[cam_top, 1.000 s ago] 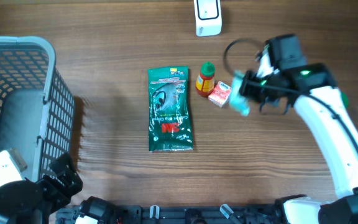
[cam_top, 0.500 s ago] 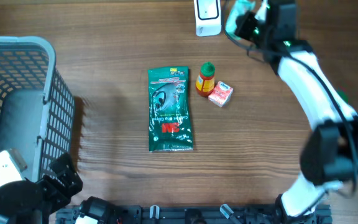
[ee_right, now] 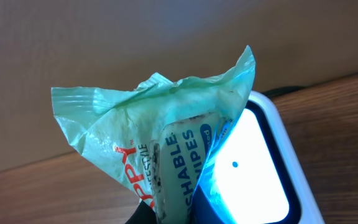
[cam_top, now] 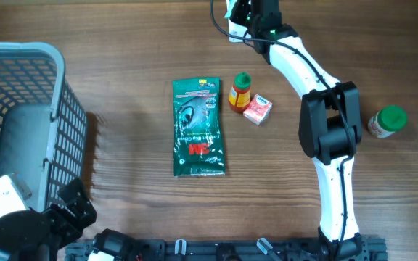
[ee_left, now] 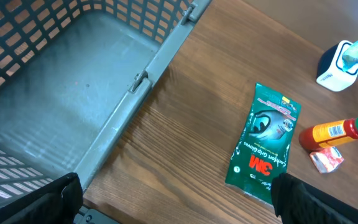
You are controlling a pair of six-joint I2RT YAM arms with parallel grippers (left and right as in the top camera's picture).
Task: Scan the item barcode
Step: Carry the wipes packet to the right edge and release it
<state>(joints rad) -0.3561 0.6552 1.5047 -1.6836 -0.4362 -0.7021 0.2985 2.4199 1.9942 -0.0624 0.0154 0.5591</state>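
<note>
1. Brown wood-grain table [cam_top: 122, 87] underneath; plain beige wall behind in the right wrist view.
2. At the far edge, right gripper [cam_top: 256, 10] pinched almost shut on the lower end of a crumpled pale green plastic wipes packet [ee_right: 143, 144]. Packet raised just in front of the lit window of a white box-shaped scanner [ee_right: 253, 177], overlapping its left side.
3. Probably mid-scan. Turn the packet so the barcode panel, not the crinkled seam, faces the window; tilt slightly against glare; hold steady and wait for a read. Barcode itself not visible from here.
4. Thin, slippery film in a narrow pinch, so no quick wrist turns.
5. Far left: grey plastic lattice basket [cam_top: 20, 80].
6. Beside it, left gripper [ee_left: 176, 193] spread wide, nothing between the jaws.
7. Mid-table: flat green foil pouch with red lettering [cam_top: 198, 129], then an orange bottle with a green cap [cam_top: 239, 93], just beside a small pink-and-white carton [cam_top: 257, 109].
8. Far right: green-lidded jar [cam_top: 387, 121], well apart.
9. Nothing between packet and scanner.
</note>
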